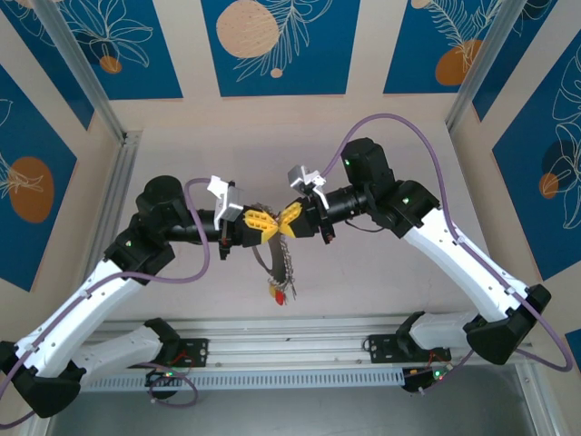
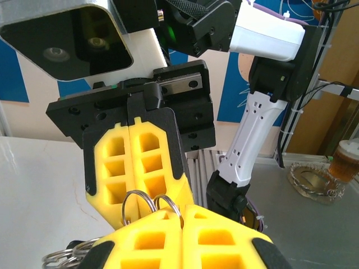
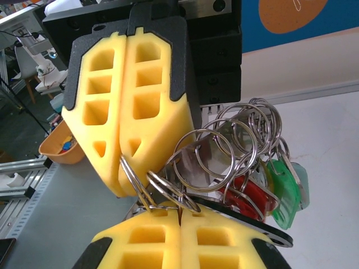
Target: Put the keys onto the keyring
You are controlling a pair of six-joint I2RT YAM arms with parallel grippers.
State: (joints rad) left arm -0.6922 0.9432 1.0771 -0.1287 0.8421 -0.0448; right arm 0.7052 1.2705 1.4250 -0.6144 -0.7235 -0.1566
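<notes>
Left gripper (image 1: 265, 224) and right gripper (image 1: 290, 220) meet tip to tip above the table (image 1: 390, 272), both clenched; the yellow fingers (image 3: 160, 143) of the left show no gap in the right wrist view, and each pair appears to pinch the small split rings (image 3: 197, 161) where the tips come together. Keyring (image 1: 270, 262) hangs below that meeting point as a grey band, clear of the table so far as can be told; the keys (image 1: 282, 291) dangle at its low end, with a red key (image 3: 247, 197) and a green key (image 3: 285, 197) bunched just beside the rings. Judgement: the step in hand is threading a key's ring onto the loop; which ring is the loose one cannot be told. Recommended: one gripper holds the loop fixed while the other feeds the ring along the wire in a slow turning motion; grip pressure firm throughout; no pulling apart, lest the bundle slip and drop.
</notes>
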